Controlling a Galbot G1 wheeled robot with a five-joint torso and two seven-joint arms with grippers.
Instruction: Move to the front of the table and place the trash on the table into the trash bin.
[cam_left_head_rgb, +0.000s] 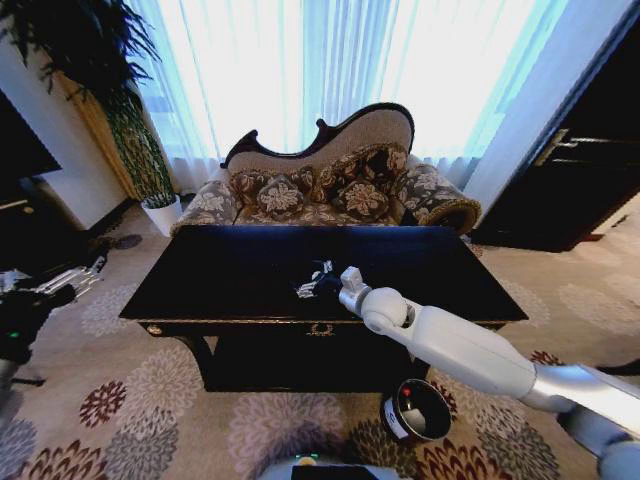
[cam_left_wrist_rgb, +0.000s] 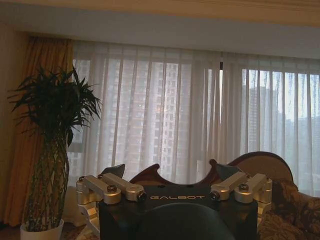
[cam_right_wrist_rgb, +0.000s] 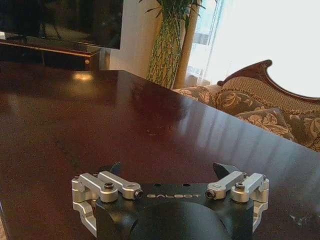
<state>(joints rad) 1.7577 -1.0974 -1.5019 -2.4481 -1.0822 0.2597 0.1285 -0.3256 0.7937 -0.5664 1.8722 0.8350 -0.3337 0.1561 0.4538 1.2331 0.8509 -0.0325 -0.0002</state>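
The table (cam_left_head_rgb: 230, 270) with its glossy black top stands straight ahead. My right gripper (cam_left_head_rgb: 318, 281) reaches over the front centre of the top, low above it. In the right wrist view this gripper (cam_right_wrist_rgb: 170, 170) is open, with nothing between its fingers and bare tabletop (cam_right_wrist_rgb: 100, 115) ahead. A few tiny pale specks of trash (cam_right_wrist_rgb: 300, 218) lie on the top beside it; I cannot tell if other trash is hidden under the gripper. The round dark trash bin (cam_left_head_rgb: 415, 410) stands on the carpet at the front right of the table, under my right arm. My left gripper (cam_left_wrist_rgb: 170, 172) is open and parked at the left (cam_left_head_rgb: 70, 280).
A patterned sofa (cam_left_head_rgb: 330, 185) stands behind the table, in front of the curtained window. A potted plant (cam_left_head_rgb: 150, 170) is at the back left and a dark door (cam_left_head_rgb: 570, 190) at the right. Patterned carpet (cam_left_head_rgb: 150, 400) lies in front of the table.
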